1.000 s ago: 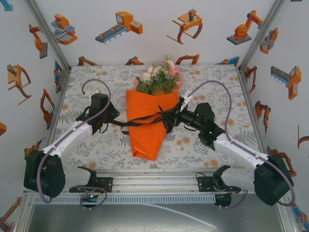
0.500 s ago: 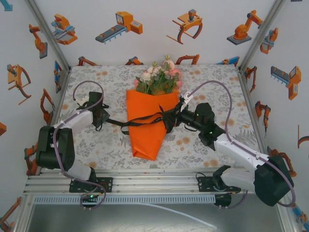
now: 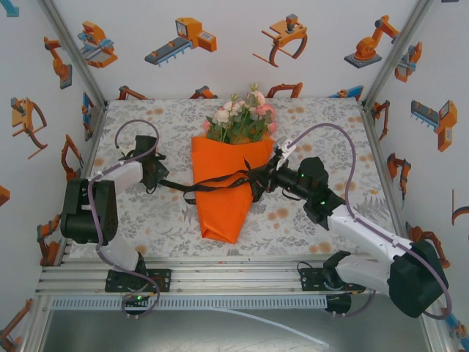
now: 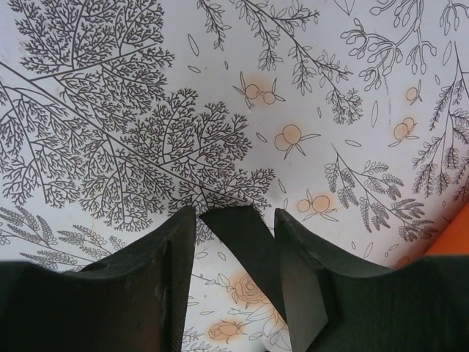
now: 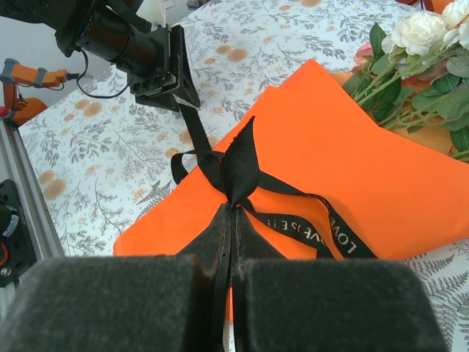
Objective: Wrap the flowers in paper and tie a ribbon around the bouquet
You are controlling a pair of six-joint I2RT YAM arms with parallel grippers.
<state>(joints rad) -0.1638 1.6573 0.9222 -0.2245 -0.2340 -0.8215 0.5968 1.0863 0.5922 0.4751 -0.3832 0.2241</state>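
My right tool point(image 5: 231, 211) was clenched on the ribbon point(image 5: 239, 158) at its crossing just ahead, atop the bouquet point(image 5: 352, 176). My left tool point(image 4: 234, 216) stood released, the ribbon end loose between its jaws; I judged it should clamp before pulling outward.

Paper point(image 3: 220, 198) is orange, ribbon point(image 5: 238, 158) black with light lettering, tablecloth point(image 4: 330, 88) grey-and-orange floral.
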